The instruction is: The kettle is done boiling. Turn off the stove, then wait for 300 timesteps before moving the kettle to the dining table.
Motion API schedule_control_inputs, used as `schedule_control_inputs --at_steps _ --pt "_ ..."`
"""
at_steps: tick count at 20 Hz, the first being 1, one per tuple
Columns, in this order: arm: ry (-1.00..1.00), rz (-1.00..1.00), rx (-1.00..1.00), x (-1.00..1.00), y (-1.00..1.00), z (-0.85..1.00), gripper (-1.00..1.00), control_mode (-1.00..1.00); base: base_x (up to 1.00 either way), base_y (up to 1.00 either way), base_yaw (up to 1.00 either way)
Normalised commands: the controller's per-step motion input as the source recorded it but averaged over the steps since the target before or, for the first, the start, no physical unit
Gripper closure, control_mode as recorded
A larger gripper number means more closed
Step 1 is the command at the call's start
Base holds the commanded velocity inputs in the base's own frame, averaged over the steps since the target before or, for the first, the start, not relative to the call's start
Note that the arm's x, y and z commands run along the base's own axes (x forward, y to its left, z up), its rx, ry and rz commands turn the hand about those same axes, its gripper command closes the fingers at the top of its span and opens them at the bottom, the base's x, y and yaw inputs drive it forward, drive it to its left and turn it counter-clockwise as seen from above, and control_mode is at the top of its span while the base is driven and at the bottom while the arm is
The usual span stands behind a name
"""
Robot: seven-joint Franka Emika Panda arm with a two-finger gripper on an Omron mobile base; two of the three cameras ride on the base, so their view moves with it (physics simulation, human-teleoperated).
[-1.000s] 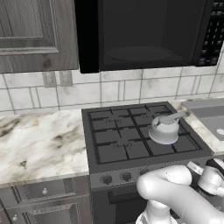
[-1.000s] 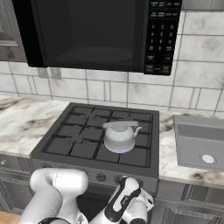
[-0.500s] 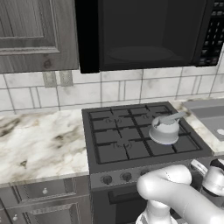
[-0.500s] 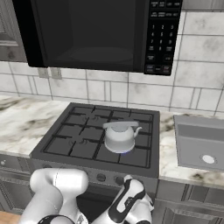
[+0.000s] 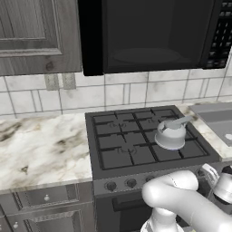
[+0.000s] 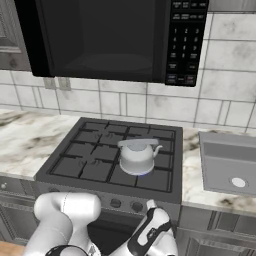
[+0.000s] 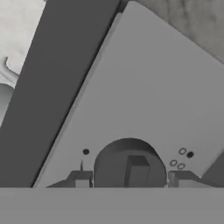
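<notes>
Kettle (image 6: 136, 156) first: I'm seeing it sitting upright on the stove (image 6: 95, 167), on the front right burner grate, spout aimed toward the sink side, with a faint blue glow showing under its base in the right base view. In the left base view the kettle (image 5: 171, 133) is resting close to the right edge of the grates, and the other burners are lying bare around it.

I'm looking along the hand at a round grey knob (image 7: 129, 164) on the stove's pale front panel — the gripper (image 7: 131, 180) is sitting right at it, one finger tip (image 7: 81, 179) poking up on one side of the knob and the other on the opposite side. The tips are standing apart with the knob between them, but I cannot tell whether they are actually pressing on it.

From the right base view I'm seeing the gripper (image 6: 150, 210) low against the front of the range, level with the knob row at its right end, well under the cooktop edge. A black microwave (image 6: 110, 37) is hanging above the burners. Marble counter (image 5: 41, 147) is running off to the left, and a grey sink (image 6: 230, 162) is lying just beside the stove on the right.
</notes>
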Motion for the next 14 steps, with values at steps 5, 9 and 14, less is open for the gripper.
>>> schedule_control_inputs --at_steps 5,9,14 --pt "0.0 0.0 0.22 -0.22 -0.14 -0.02 1.0 -1.0 0.0 0.0 0.0" --pt "0.0 0.0 0.23 -0.22 -0.16 0.0 1.0 -1.0 0.0 0.0 0.0" --pt "0.0 -0.01 0.23 -0.19 -0.14 0.0 1.0 -1.0 0.0 0.0 0.0"
